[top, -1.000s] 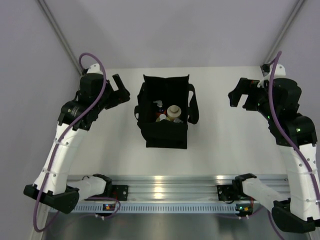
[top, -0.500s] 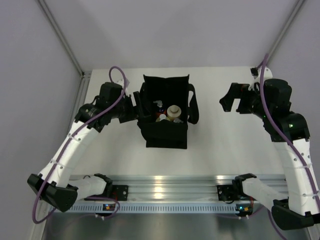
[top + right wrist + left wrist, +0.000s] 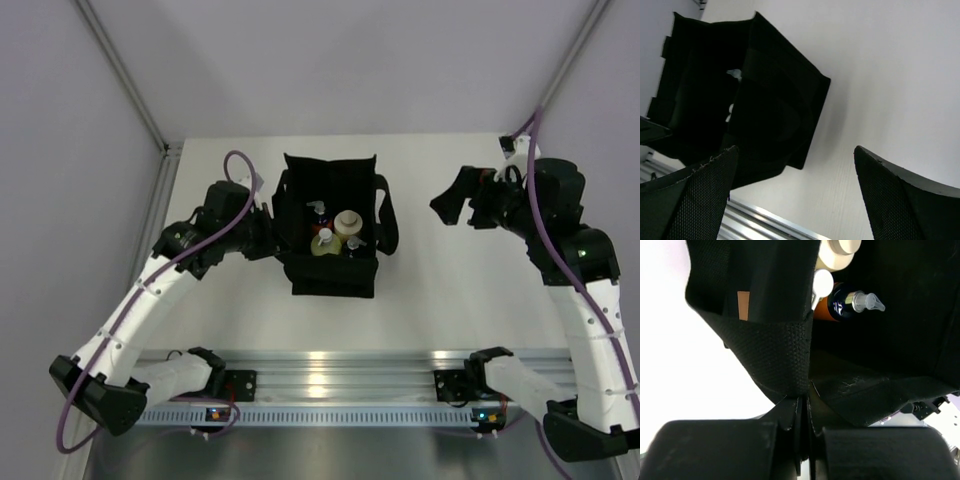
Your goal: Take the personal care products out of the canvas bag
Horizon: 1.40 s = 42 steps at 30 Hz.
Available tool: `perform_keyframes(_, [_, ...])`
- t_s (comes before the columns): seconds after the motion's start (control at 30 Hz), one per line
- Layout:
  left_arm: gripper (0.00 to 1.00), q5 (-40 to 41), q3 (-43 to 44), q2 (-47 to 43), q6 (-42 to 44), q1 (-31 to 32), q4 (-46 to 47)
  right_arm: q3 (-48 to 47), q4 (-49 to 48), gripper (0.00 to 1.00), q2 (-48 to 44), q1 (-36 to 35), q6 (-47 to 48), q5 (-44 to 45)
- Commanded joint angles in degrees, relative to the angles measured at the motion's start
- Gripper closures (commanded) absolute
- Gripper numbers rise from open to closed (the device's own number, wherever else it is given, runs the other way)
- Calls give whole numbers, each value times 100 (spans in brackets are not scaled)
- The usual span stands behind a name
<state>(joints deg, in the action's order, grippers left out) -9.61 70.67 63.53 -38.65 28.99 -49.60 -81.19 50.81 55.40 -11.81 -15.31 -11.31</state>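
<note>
Left gripper [image 3: 801,405]: jaws closed to a thin slit, pinching the top edge of the bag's [image 3: 775,350] left wall; in the top view it sits against that wall [image 3: 270,228]. Right gripper [image 3: 795,150]: jaws wide apart, nothing held, hanging over the table [image 3: 450,290] well to the right of the bag [image 3: 333,278]. The bag stands upright mid-table, mouth open. The bottles are all inside, packed close: beige cylinder [image 3: 348,222], yellow-green bottle [image 3: 323,243], and an orange bottle [image 3: 840,302] with a pale pump cap. The second orange one is not clearly made out. Judgement: the canvas is soft and will sag or drag if pulled, so the pinch on the rim serves to steady it. The bottles look light, rigid and smooth, likely slippery. Best hold is across the body just under the cap, not on the pump head. The beige cylinder looks the most exposed for a first pick.
</note>
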Motion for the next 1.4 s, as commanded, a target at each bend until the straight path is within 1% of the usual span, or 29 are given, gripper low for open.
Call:
perform_keyframes(0.0, [100,-304,-115,151,121,124,232,-467,-800,6,190,-22,-586,-810])
perform_keyframes(0.07, [100,-375,-229,186,183,177,328,-590,-941,9,436,-224,-692,-856])
perform_keyframes(0.1, [100,-375,-256,204,209,264,355,-713,-941,11,515,-538,-693,-742])
perform_keyframes(0.17, [100,-305,-361,213,279,370,408,-837,-967,14,726,-882,-675,-479])
perform_keyframes(0.2, [100,-244,-405,213,288,483,416,-959,-967,18,805,-1206,-675,-451])
perform_keyframes(0.23, [100,-113,-440,221,280,537,416,-1021,-985,20,989,-1357,-675,-425])
perform_keyframes(0.27, [100,-59,-545,221,271,581,443,-1091,-976,22,1078,-1698,-666,-268])
perform_keyframes(0.3, [100,-7,-607,221,262,651,460,-1223,-967,27,1174,-1884,-649,-162])
perform_keyframes(0.33, [100,124,-712,213,201,695,460,-1285,-959,29,1358,-2043,-640,57])
perform_keyframes(0.37, [100,195,-765,187,174,713,452,-1338,-959,30,1429,-2183,-614,181])
perform_keyframes(0.4, [100,283,-827,160,148,739,443,-1434,-959,32,1517,-2489,-605,330])
perform_keyframes(0.47, [100,493,-1028,20,34,748,460,-1540,-950,33,1746,-2772,-587,672])
perform_keyframes(0.5, [100,564,-1099,-33,-10,757,460,-1636,-906,36,1842,-3026,-596,787])
perform_keyframes(0.57, [100,688,-1274,-147,-89,748,469,-1725,-871,37,2150,-3395,-578,989])
perform_keyframes(0.63, [100,723,-1354,-200,-160,748,504,-1795,-827,39,2448,-3643,-535,1148])
perform_keyframes(0.67, [100,767,-1363,-218,-177,748,513,-1787,-827,41,2528,-3844,-517,1436])
perform_keyframes(0.8, [100,890,-1337,-323,-370,748,618,-1690,-835,47,2932,-4092,-648,1833])
perform_keyframes(0.93, [100,1189,-1205,-428,-643,748,636,-1444,-836,47,3188,-4145,-938,2456])
perform_keyframes(1.03, [100,1294,-1118,-481,-801,757,671,-1260,-827,50,3241,-4145,-1087,2861])
perform_keyframes(1.1, [100,1338,-1082,-508,-880,748,654,-1067,-800,52,3153,-4162,-1175,3020])
perform_keyframes(1.23, [100,1330,-986,-526,-968,748,680,-584,-748,52,2898,-4311,-1360,3082])
perform_keyframes(1.37, [100,1093,-959,-403,-969,748,794,267,-756,52,2626,-4610,-1720,3135])
